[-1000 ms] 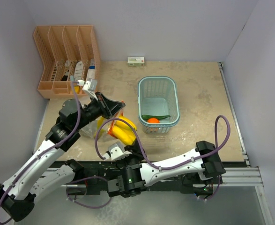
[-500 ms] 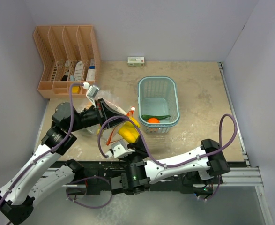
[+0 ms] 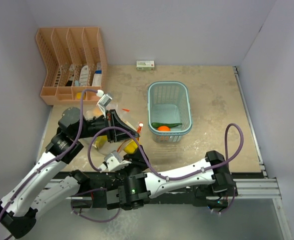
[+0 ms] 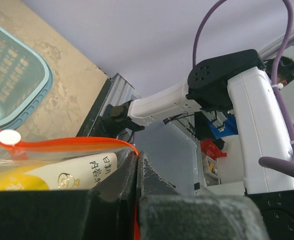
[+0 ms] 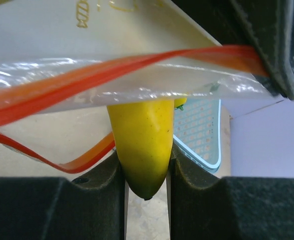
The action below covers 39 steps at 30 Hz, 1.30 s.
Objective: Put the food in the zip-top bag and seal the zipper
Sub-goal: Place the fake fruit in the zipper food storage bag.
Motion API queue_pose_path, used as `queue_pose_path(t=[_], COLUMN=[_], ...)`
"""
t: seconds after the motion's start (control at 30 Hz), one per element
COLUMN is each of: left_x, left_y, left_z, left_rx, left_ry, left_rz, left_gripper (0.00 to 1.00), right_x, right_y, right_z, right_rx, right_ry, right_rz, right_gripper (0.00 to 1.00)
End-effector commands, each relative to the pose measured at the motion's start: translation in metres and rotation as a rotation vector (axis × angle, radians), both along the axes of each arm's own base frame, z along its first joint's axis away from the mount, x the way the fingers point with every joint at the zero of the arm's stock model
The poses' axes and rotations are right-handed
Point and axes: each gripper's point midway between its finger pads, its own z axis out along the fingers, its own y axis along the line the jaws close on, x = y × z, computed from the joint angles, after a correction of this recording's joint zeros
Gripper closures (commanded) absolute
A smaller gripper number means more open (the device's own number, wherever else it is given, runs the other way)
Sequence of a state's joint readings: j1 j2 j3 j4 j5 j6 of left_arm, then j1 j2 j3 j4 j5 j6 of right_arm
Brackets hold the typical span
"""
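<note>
Gripping the bananas (image 5: pixel 142 130) by one tip in the part-closed right hand (image 5: pixel 144 161), at the zip-top bag's (image 3: pixel 102 135) orange-zippered mouth, above the counter's (image 3: pixel 214 107) near left. Pinching the bag's rim in the tightly closed left hand (image 4: pixel 137 161). Leaving the small orange fruit (image 3: pixel 163 128) and long green vegetable (image 3: pixel 168 124) lying in the light blue basket (image 3: pixel 168 83).

The left tool (image 3: pixel 125 131) is clamped on the mouth of a clear plastic zip-top bag with an orange zipper (image 3: pixel 120 111), with a yellow banana bunch (image 3: pixel 130 147) just beside it. A long green vegetable (image 3: pixel 167 124) and a small orange fruit (image 3: pixel 163 128) lie in the light blue mesh basket (image 3: pixel 169 86).
</note>
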State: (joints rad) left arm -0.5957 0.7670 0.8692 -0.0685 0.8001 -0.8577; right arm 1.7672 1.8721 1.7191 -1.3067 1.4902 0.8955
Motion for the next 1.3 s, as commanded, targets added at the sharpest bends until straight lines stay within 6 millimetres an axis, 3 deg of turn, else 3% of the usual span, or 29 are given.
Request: queue_pose_path(t=[0.0, 0.17, 0.23, 0.33, 0.5, 0.83, 1.1, 1.17, 1.27], left_x=[-0.014, -0.017, -0.02, -0.025, -0.023, 0.007, 0.022, 0.025, 0.032], left_y=[0.002, 0.002, 0.002, 0.004, 0.007, 0.007, 0.012, 0.016, 0.023], left_z=[0.033, 0.039, 0.043, 0.047, 0.049, 0.025, 0.004, -0.001, -0.01], left_rx=[-0.057, -0.074, -0.089, -0.104, -0.105, -0.04, 0.018, 0.036, 0.075], left_ry=[-0.069, -0.068, -0.063, -0.051, -0.05, -0.027, -0.013, -0.021, -0.033], left_rz=[-0.061, -0.076, -0.086, -0.098, -0.059, 0.095, 0.19, 0.227, 0.288], left_gripper=[1.0, 1.0, 1.0, 1.0, 1.0, 1.0, 1.0, 1.0, 1.0], right_x=[0.002, -0.002, -0.001, 0.003, 0.008, 0.009, 0.006, 0.015, 0.041], right_y=[0.006, 0.027, 0.029, 0.023, 0.004, -0.036, -0.054, -0.062, -0.053], right_z=[0.071, 0.064, 0.063, 0.069, 0.081, 0.089, 0.098, 0.102, 0.114], right_rx=[0.095, 0.039, 0.057, 0.13, 0.219, 0.411, 0.709, 0.792, 0.923], right_ry=[-0.216, -0.225, -0.223, -0.209, -0.179, 0.007, 0.216, 0.275, 0.395], right_rz=[-0.007, -0.01, -0.014, -0.022, -0.024, -0.011, -0.01, -0.031, 0.032], right_gripper=[0.8, 0.39, 0.27, 0.16, 0.08, 0.0, 0.01, 0.0, 0.0])
